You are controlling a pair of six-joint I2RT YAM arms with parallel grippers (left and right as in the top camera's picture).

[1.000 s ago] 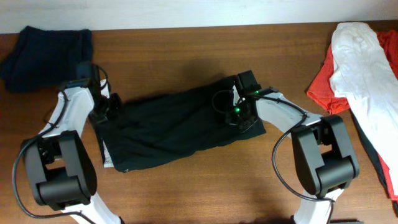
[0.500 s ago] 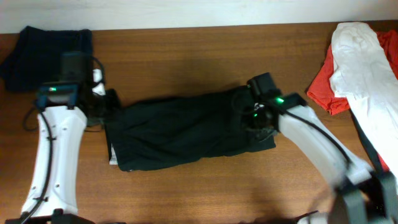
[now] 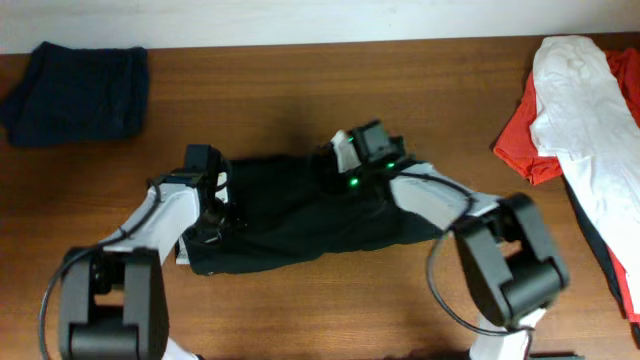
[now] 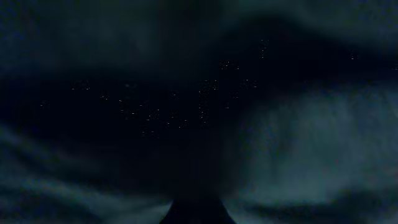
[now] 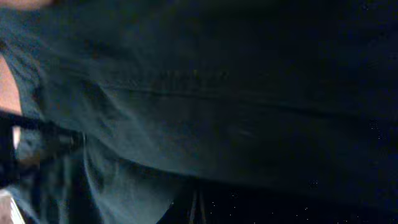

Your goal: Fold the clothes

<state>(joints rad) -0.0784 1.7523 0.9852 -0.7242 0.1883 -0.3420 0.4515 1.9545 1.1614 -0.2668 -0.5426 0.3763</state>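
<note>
The clothes [image 3: 300, 215] are one black wrinkled garment lying across the middle of the table, with a pale strip at the lower left corner [image 3: 180, 252]. My left gripper [image 3: 215, 205] sits over the garment's left part, jaws shut with fabric pinched. Dark cloth [image 4: 298, 137] fills the left wrist view above the closed tips [image 4: 198, 210]. My right gripper [image 3: 338, 170] is moving near the garment's top middle edge. Its fingers [image 5: 196, 208] are closed together, with a fold of the cloth [image 5: 186, 93] running into them.
A navy folded garment [image 3: 80, 90] lies at the back left. White [image 3: 580, 120] and red [image 3: 520, 140] garments are piled at the right edge. Bare wooden table [image 3: 330, 310] shows in front of the clothes.
Both grippers have moved inward from the garment's ends toward its middle. The left end of the garment has shifted right with the left gripper. The right jaws opened briefly and closed again.
</note>
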